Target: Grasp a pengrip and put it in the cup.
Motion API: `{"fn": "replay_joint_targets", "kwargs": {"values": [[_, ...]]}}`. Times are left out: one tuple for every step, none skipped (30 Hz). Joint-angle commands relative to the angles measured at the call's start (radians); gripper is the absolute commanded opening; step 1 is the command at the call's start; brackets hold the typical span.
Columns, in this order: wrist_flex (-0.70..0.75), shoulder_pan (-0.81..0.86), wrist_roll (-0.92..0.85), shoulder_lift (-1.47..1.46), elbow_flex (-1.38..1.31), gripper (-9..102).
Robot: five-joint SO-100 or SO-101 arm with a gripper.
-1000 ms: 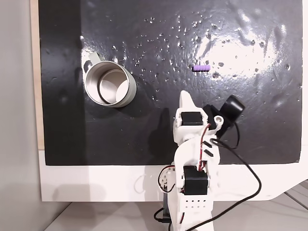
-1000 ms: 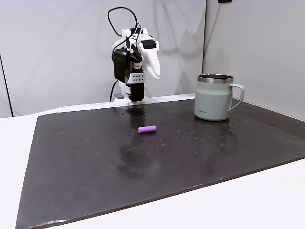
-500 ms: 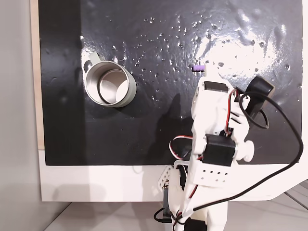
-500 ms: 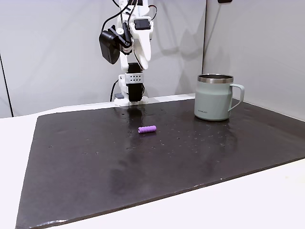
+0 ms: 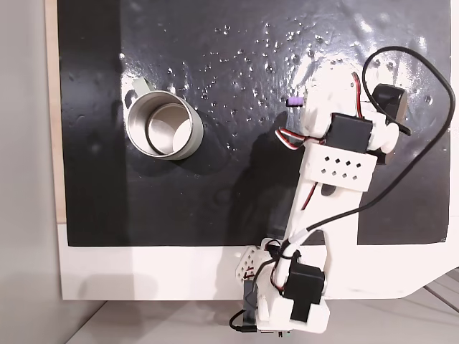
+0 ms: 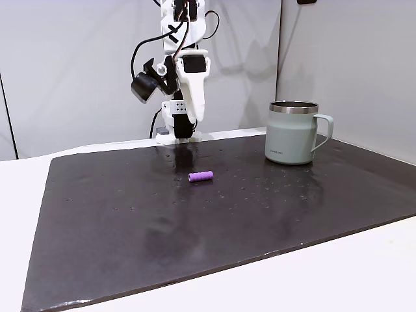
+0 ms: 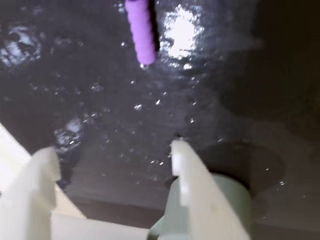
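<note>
- Black, glossy matting (image 6: 260, 221) covers a white table (image 6: 364, 273), with pale wall panels behind it in a fixed view.
- From a base at the mat's far edge in a fixed view, the white arm (image 6: 185, 97) rises, folds over and points its forearm down toward the mat; seen from above in a fixed view, the arm (image 5: 333, 161) reaches out over the mat above the purple piece.
- In the wrist view the gripper (image 7: 112, 160) hangs above the mat with its two white fingers (image 7: 187, 170) spread apart and nothing between them.
- The pengrip (image 6: 201, 176) lies flat on the mat, out in front of the arm's base and well apart from the cup; its long axis runs left to right in both fixed views.
- From above, one end of the pengrip (image 5: 292, 102) shows beside the arm; in the wrist view the pengrip (image 7: 140, 30) runs top to bottom, ahead of the fingertips and untouched.
- The cup (image 6: 294, 133) stands upright on the mat, handle to the right in that fixed view.
- From above, the cup (image 5: 163, 127) shows a bare metal floor and holds nothing.
</note>
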Motion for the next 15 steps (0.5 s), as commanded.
{"fn": "replay_joint_targets", "kwargs": {"values": [[-0.020,0.012,-0.044,-0.038,-0.066,24],[-0.031,0.012,-0.052,-0.058,-0.066,24],[-0.041,0.014,-0.058,-0.077,-0.066,24],[-0.055,0.015,-0.064,-0.094,-0.067,24],[-0.069,0.017,-0.069,-0.109,-0.067,24],[-0.080,0.018,-0.072,-0.126,-0.069,24],[-0.089,0.018,-0.077,-0.140,-0.071,24],[-0.097,0.018,-0.078,-0.155,-0.072,24],[-0.101,0.018,-0.078,-0.169,-0.077,24],[-0.104,0.018,-0.078,-0.186,-0.080,24],[-0.106,0.017,-0.080,-0.202,-0.086,24],[-0.106,0.015,-0.080,-0.219,-0.091,24],[-0.107,0.014,-0.084,-0.236,-0.094,24],[-0.110,0.014,-0.087,-0.253,-0.098,24],[-0.114,0.015,-0.087,-0.272,-0.104,24]]}}
